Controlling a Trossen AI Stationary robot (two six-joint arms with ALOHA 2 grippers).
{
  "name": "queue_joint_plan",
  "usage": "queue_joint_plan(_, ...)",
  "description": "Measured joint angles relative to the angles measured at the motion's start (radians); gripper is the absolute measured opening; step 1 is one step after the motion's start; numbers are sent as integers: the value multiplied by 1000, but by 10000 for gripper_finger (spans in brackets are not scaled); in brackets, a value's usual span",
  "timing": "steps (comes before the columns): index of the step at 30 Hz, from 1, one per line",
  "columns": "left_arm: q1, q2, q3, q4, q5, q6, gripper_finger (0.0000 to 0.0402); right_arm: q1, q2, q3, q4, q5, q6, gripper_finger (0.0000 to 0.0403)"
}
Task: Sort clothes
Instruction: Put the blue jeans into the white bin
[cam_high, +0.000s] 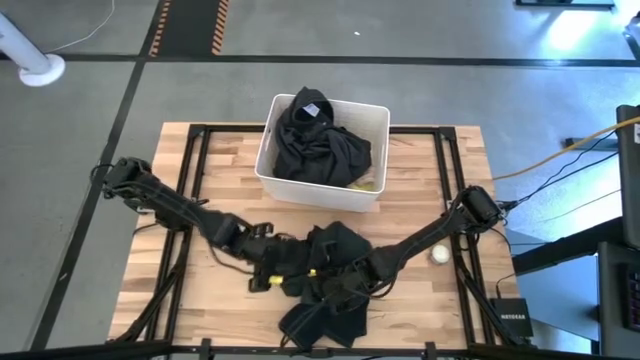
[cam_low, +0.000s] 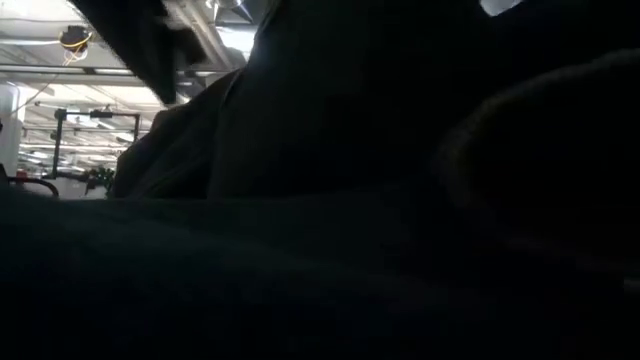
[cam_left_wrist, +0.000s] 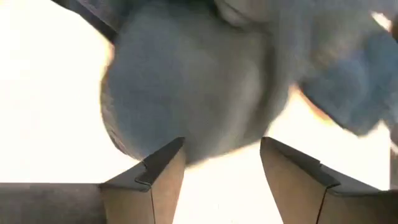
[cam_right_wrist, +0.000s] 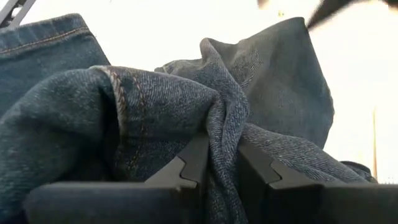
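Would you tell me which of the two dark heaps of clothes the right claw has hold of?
The heap on the bare table, nearer the arms; the right claw pinches a denim fold there. The other heap lies in the white bin.

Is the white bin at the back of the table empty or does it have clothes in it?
Not empty. The white bin holds a crumpled dark garment filling most of it, with a bit of yellow fabric showing beside it.

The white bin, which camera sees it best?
The high view: it looks straight down on the white bin at the table's far edge, showing its whole rim and the dark clothes piled inside. The low view is blocked by dark fabric, and both wrist views show only cloth.
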Motion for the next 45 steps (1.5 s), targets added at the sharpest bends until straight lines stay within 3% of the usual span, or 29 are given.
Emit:
queue_joint_plan(5, -46, -74, 1, -28, -71, -2, 203, 17, 2, 81, -122, -18, 30, 48)
queue_joint_plan(15, -213, -240, 0, -113, -498, -44, 203, 32, -25, 284, -303, 6, 45, 48)
queue_joint_plan(19, -246, -275, 0, -164, -608, -55, 203, 25, -69, 366, -328, 60, -3, 48)
queue_joint_plan(27, -255, -282, -2, -250, -644, -84, 203, -43, -145, 642, -410, 194, -147, 48)
queue_joint_plan(34, -285, -282, -2, -249, -646, -103, 203, -160, -150, 925, -384, 236, -323, 48)
queue_joint_plan(45, -332, -282, -2, -248, -660, -137, 203, -391, -235, 923, 131, 242, -637, 48)
